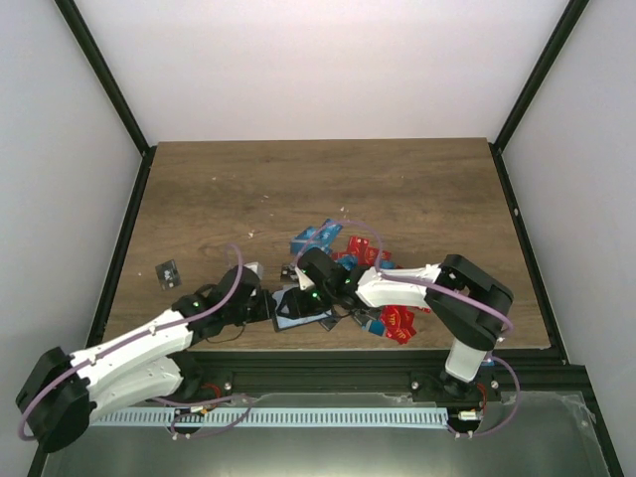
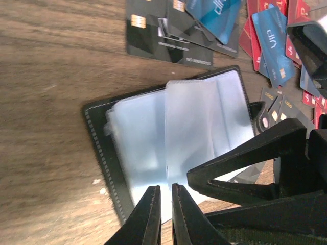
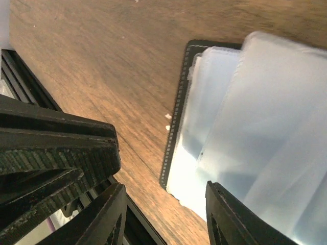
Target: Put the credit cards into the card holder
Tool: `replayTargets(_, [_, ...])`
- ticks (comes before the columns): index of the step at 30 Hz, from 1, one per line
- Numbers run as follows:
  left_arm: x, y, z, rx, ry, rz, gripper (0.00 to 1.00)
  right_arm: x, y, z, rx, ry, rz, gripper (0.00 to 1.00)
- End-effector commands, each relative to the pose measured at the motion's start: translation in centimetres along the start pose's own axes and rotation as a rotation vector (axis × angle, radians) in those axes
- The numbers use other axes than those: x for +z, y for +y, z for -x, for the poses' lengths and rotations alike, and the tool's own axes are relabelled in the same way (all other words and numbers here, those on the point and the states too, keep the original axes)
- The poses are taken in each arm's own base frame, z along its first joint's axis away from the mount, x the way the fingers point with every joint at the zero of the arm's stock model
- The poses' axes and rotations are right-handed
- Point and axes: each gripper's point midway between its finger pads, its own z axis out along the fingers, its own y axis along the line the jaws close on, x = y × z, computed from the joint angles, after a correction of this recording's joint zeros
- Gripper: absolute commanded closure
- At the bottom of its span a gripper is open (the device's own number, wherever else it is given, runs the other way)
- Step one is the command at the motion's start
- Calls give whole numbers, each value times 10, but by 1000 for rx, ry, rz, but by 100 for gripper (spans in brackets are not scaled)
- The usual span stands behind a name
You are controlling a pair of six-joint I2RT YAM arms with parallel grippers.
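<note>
The card holder lies open on the wood, its clear sleeves fanned up; it also shows from above and in the right wrist view. My left gripper has its jaws almost together, with the lifted sleeve's edge running into the slit. My right gripper stands open over the holder's near corner, with nothing between its fingers. The credit cards lie loose beyond the holder: black ones, blue and red. The pile spreads right of the holder.
One black card lies apart at the left. More red cards sit near the table's front edge. The right gripper's black fingers cross close beside my left fingertips. A dark frame rail runs along the near edge.
</note>
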Motion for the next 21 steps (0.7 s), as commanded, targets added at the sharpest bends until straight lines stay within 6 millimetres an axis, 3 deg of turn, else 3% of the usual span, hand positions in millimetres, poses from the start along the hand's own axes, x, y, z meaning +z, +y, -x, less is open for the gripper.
replayTargets(1, [-10,15,-2,-43,-37,31,91,2,14,6,-30,0,-3,55])
replayTargets(11, [-4,3,-5,1,-14,-35,91,-7,-35,11,3,-56,-268,55])
replayTargets(21, [13,2,-5,25,10,-21,91,-37,-52,20,9,-135,-365,55])
